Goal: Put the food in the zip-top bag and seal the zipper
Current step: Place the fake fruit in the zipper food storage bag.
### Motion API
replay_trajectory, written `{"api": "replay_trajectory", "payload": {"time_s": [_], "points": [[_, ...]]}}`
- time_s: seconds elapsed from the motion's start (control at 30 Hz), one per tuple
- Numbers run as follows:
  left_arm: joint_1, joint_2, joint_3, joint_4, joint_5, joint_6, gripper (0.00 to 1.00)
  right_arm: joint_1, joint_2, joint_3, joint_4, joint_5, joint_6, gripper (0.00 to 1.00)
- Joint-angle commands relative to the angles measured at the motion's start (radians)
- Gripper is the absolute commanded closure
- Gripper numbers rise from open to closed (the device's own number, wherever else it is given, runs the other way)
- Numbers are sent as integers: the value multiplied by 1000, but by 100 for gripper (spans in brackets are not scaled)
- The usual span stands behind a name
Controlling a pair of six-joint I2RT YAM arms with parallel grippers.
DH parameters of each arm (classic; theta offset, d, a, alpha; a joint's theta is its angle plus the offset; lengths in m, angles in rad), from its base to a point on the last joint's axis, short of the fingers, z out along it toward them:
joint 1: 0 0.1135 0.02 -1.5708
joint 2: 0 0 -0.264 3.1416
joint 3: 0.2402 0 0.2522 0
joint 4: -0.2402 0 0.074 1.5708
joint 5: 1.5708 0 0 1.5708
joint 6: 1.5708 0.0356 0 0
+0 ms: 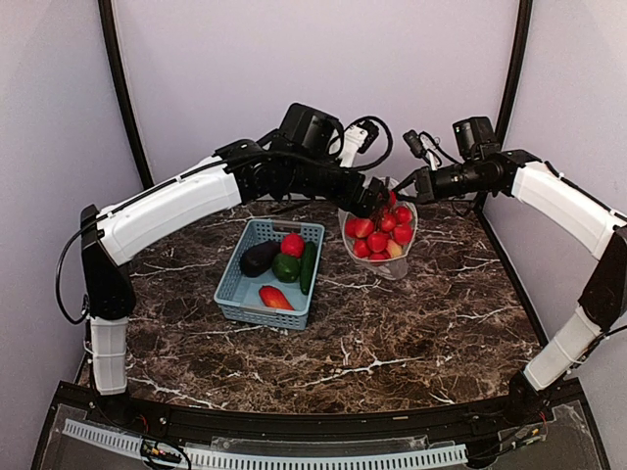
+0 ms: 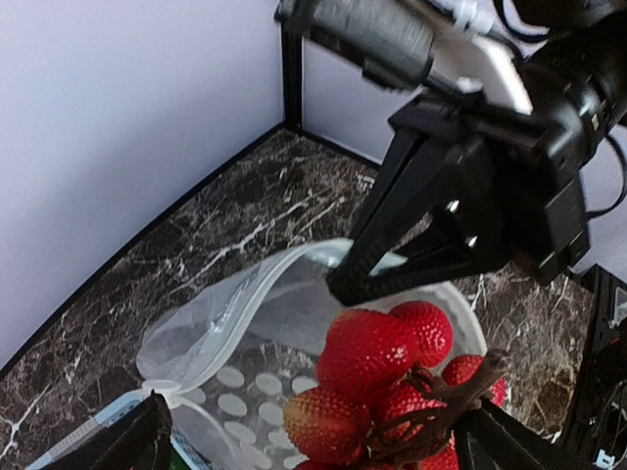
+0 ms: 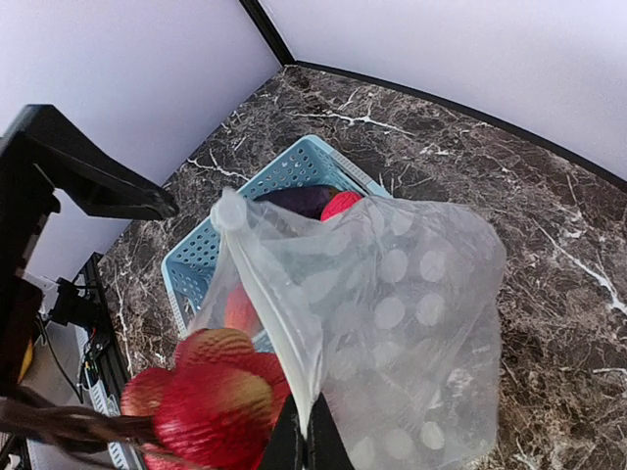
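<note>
Right pincer (image 3: 300, 436) clamped on the mouth edge of the zip-top bag (image 3: 411, 294). Bag held open just right of the basket (image 1: 231, 294). Left pincer (image 2: 318, 439) spread wide above the bag. Tomato bunch (image 1: 377, 235) sits in the bag's mouth. Eggplant (image 1: 260, 258), pepper (image 1: 286, 266) and cucumber (image 1: 309, 266) lie in the basket.

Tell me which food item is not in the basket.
The bunch of red cherry tomatoes, over at the clear bag. The eggplant, green pepper, cucumber, round red piece and orange-red piece all lie in the blue basket.
</note>
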Motion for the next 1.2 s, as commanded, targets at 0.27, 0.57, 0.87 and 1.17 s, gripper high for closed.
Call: {"api": "replay_trajectory", "payload": {"time_s": [0.27, 0.57, 0.87, 1.17], "points": [[20, 62, -5, -163, -121, 70, 1, -3, -8, -20, 5, -66, -8, 100], [0, -127, -281, 73, -46, -111, 7, -3, -20, -28, 41, -47, 20, 100], [-63, -369, -846, 441, -51, -406, 43, -3, -14, -105, 106, -110, 69, 100], [-107, -252, -935, 723, -47, -522, 41, -3, 20, -92, 113, -131, 89, 100]]}}
